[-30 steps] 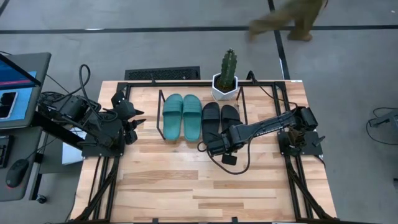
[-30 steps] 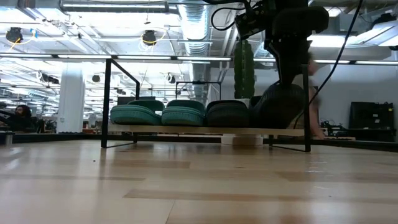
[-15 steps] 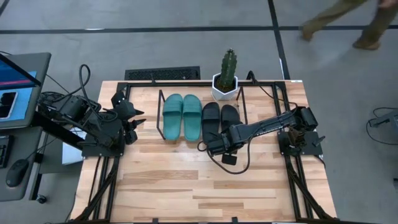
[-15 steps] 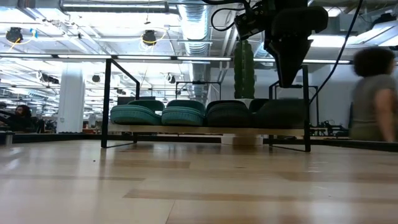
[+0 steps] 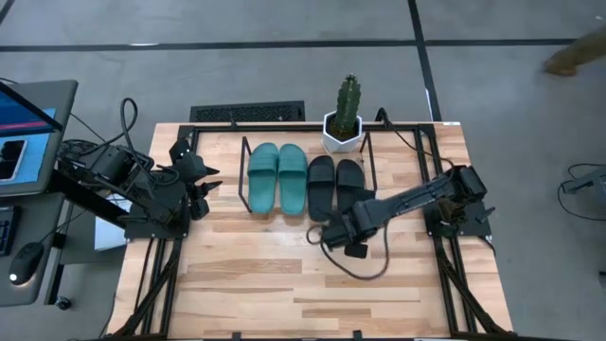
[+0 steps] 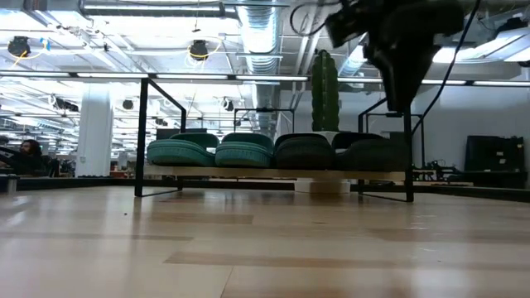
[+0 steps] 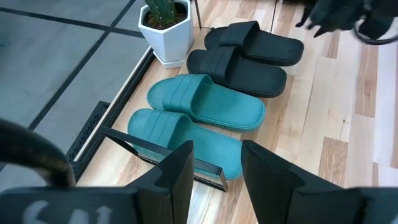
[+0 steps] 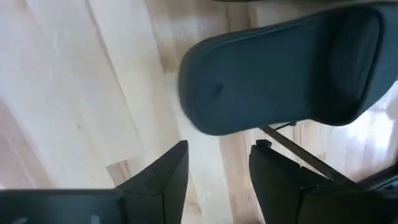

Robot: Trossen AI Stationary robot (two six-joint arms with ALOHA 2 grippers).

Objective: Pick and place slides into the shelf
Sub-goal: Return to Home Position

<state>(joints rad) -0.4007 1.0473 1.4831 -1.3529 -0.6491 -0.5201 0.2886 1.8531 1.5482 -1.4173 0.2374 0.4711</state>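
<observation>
High view shows the left gripper (image 5: 208,177) at the counter's (image 5: 275,279) left edge, fingers slightly apart and empty. On the shelf (image 6: 273,172), the teal slides (image 5: 277,178) lie left and the black slides (image 5: 335,180) right. The right gripper (image 5: 333,233) hovers just near of them, fingers apart, holding nothing.

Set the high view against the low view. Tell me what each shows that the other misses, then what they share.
Only the high view: the left gripper parked at the left edge of the table and a screen farther left. Only the low view: the shelf board lifted off the table on rod frames, and ceiling lights behind. Both: teal slides and black slides side by side on the shelf, with the cactus behind.
</observation>
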